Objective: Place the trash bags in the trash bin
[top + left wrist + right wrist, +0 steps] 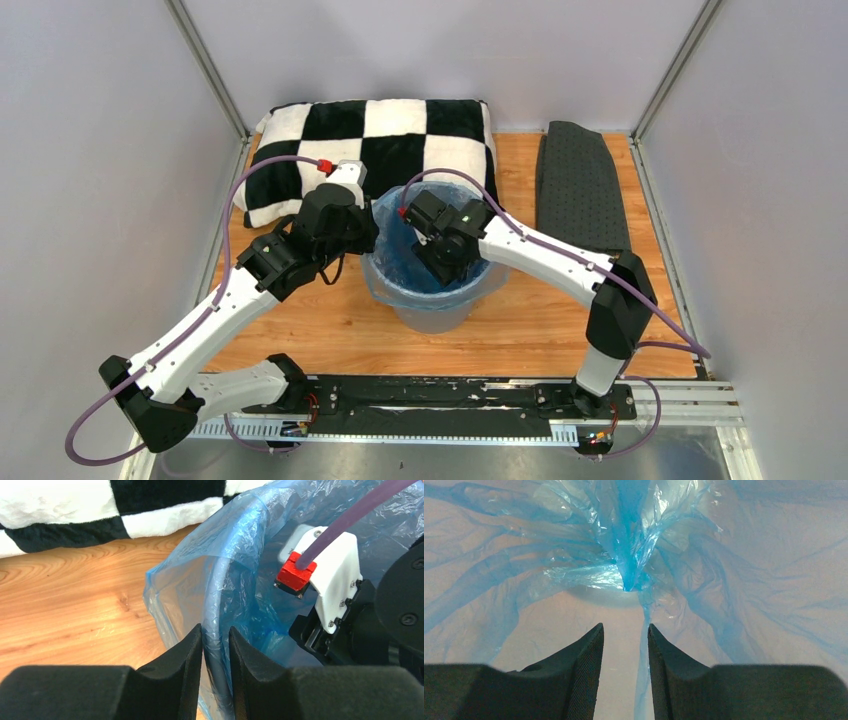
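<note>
1. The light-grey trash bin point(436, 316) is seen standing upright on the wooden table point(320, 325), just in front of the checkered pillow point(385, 125); a dark dotted mat point(580, 185) is laid at the back right, well apart from it.
2. The light-blue trash bag point(396, 250) is spread inside the bin, and its edge is folded outward over the rim.
3. The left gripper point(215, 630) is placed astride the bin's left rim, one finger outside and one inside, and is partly open around the bag-covered rim.
4. The right gripper point(625, 627) is lowered inside the bin, above the bag's gathered bottom.
5. Its fingers point(584, 675) are parted narrowly and nothing is clamped; a thin strand of film is seen hanging loose by the right-hand finger.
</note>
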`<state>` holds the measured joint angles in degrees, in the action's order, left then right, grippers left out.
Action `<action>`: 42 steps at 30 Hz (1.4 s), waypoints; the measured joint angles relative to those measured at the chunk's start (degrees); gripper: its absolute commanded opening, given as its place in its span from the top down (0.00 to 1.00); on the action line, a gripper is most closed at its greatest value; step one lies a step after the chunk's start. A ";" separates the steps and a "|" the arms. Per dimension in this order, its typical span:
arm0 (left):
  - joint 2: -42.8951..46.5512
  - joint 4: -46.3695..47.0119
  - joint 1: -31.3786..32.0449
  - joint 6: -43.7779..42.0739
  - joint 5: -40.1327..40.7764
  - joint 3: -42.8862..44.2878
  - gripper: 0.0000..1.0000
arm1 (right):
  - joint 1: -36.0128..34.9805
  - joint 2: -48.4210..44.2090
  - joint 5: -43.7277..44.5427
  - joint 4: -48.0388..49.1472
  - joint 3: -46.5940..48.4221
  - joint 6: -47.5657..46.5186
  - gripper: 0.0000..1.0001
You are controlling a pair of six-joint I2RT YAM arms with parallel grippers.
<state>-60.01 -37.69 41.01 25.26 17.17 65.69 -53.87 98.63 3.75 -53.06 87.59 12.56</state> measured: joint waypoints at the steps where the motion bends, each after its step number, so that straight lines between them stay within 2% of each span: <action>1: 0.00 -0.02 0.00 0.00 0.00 0.00 0.70 | 0.00 -0.22 0.00 -0.11 0.02 0.00 0.60; 9: 0.00 -0.44 0.00 -0.02 0.07 0.37 0.61 | 0.00 -2.99 0.33 -0.81 1.64 0.00 0.60; 20: 0.07 -0.83 0.00 0.00 0.50 2.12 0.42 | 0.00 -5.99 0.33 -1.22 2.69 0.00 0.60; 30: 1.42 -1.20 0.00 -0.07 1.70 3.15 0.20 | 0.00 -7.87 0.28 -1.36 4.39 0.00 0.56; 34: 2.49 -1.22 0.00 -0.13 2.23 3.15 0.11 | 0.00 -8.44 0.28 -1.40 4.57 0.00 0.52; 36: 3.21 -1.27 0.00 -0.22 2.40 3.21 0.01 | 0.00 -8.72 0.26 -1.44 5.07 0.00 0.47; 42: 4.46 -1.46 0.02 -1.25 2.51 4.85 0.00 | 0.00 -10.93 0.15 -0.61 7.06 -0.26 0.31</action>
<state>-55.55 -39.16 41.04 24.01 19.68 70.54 -53.87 87.70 3.90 -53.67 94.65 12.29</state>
